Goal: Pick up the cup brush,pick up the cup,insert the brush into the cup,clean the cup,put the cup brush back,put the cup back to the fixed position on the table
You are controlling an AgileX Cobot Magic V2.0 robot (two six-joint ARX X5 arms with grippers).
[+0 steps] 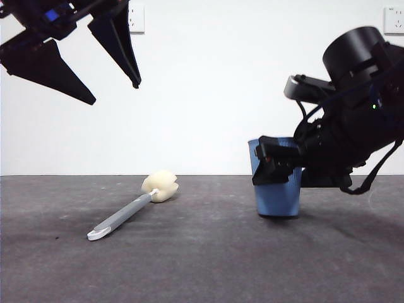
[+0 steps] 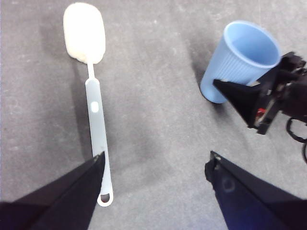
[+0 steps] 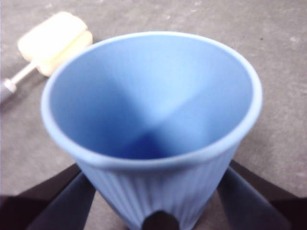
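The cup brush (image 1: 123, 218) lies flat on the table (image 1: 208, 271), its pale yellow sponge head (image 1: 160, 186) away from me and its white tip toward me. My left gripper (image 1: 115, 93) hangs open and empty high above it; in the left wrist view the gripper (image 2: 156, 158) is over the handle end of the brush (image 2: 95, 120). The blue ribbed cup (image 1: 278, 202) stands upright at the right. My right gripper (image 1: 268, 167) is shut on its sides, a jaw on each side in the right wrist view (image 3: 156, 191). The cup's base touches the table.
A white wall stands behind the table, with sockets at the upper left (image 1: 136, 17) and upper right (image 1: 392, 19). Bare table lies between the brush and the cup (image 2: 240, 57). The sponge head (image 3: 53, 40) shows beyond the cup's rim (image 3: 153, 96).
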